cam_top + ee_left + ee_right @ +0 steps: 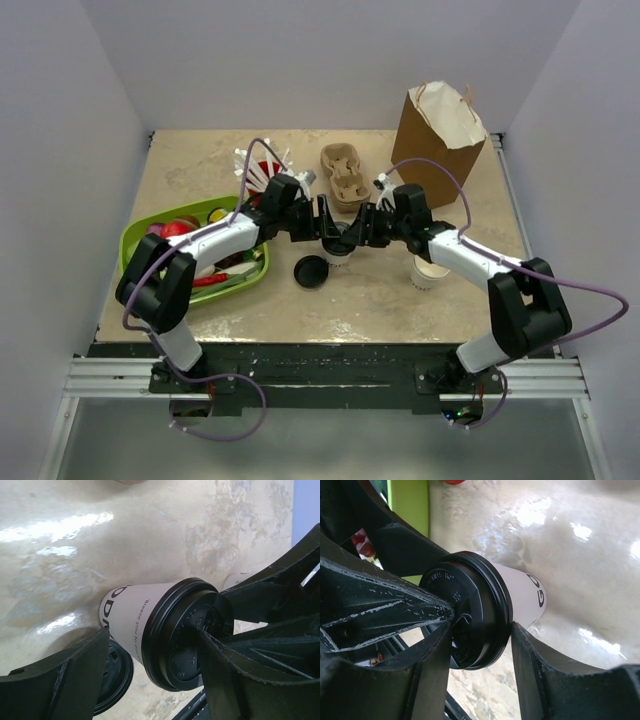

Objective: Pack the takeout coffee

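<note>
The takeout coffee (pixel 338 248), a white paper cup with a black sip lid, stands upright at the table's middle between both grippers. My right gripper (pixel 352 236) is opening at it. In the right wrist view, one of its fingers (pixel 535 665) presses the rim of the lid (pixel 485 615) and the other crosses the lid's face. My left gripper (pixel 326 230) reaches the cup from the left, with jaws wide. In the left wrist view, one fingertip (pixel 212 650) lies over the lid's top (pixel 180 640). The other finger (pixel 60 680) stands beside the cup wall (pixel 127 612).
A loose black lid (pixel 311 271) lies just in front of the cup. A lidless white cup (pixel 430 270) stands to the right. Behind are a pulp cup carrier (pixel 345 178) and a brown paper bag (pixel 440 135). A green tray (pixel 135 235) of items sits left.
</note>
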`<move>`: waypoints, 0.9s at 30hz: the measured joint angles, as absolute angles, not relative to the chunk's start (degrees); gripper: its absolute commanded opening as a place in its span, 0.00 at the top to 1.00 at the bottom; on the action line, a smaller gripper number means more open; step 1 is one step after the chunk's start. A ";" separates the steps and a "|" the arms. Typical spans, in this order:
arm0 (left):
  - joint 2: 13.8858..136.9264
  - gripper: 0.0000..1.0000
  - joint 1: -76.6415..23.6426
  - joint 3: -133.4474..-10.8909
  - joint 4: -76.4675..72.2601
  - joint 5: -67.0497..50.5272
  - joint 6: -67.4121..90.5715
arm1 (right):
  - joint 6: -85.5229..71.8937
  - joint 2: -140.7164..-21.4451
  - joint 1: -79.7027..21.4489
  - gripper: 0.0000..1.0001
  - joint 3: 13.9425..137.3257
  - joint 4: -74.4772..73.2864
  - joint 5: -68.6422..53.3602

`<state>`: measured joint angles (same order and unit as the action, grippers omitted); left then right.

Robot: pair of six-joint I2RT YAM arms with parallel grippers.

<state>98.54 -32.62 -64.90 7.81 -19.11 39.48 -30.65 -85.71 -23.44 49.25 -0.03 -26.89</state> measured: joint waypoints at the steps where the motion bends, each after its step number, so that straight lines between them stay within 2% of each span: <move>1: 97.76 0.24 -32.27 -64.23 7.94 -18.44 39.64 | -30.57 -86.46 -23.86 0.37 50.09 -0.12 -26.83; 2: 96.95 0.24 -31.97 -63.66 8.23 -17.76 39.77 | -30.37 -87.20 -24.32 0.33 51.18 -0.67 -26.72; 3: 96.18 0.23 -31.77 -63.18 8.60 -16.97 39.83 | -30.02 -87.85 -24.62 0.25 52.18 -1.32 -26.50; 5: 95.11 0.21 -31.40 -62.72 9.17 -15.62 39.86 | -28.67 -88.36 -24.93 0.18 54.02 -3.68 -25.89; 9: 94.56 0.18 -30.98 -62.67 9.56 -14.48 39.75 | -25.12 -88.01 -25.02 0.11 58.41 -7.97 -23.49; 10: 94.56 0.15 -30.85 -62.67 9.69 -14.48 39.64 | -24.12 -87.61 -25.02 0.06 59.59 -8.80 -23.33; 13: 94.37 0.08 -30.85 -62.67 10.35 -14.50 39.22 | -21.41 -85.32 -25.02 0.02 61.95 -10.17 -22.44; 16: 93.23 0.00 -30.87 -62.67 11.31 -14.48 38.61 | -18.46 -82.72 -25.02 0.02 64.45 -11.86 -19.55; 20: 88.77 0.00 -30.87 -63.24 13.37 -13.17 37.60 | -15.07 -82.70 -24.58 0.02 69.91 -13.50 -13.21; 26: 79.94 0.00 -30.87 -65.76 16.27 -8.80 35.68 | -11.40 -94.98 -24.03 0.13 85.69 -17.89 -2.39; 27: 78.19 0.00 -30.87 -65.87 17.04 -7.51 35.29 | -10.90 -97.41 -23.99 0.17 87.74 -18.33 -1.06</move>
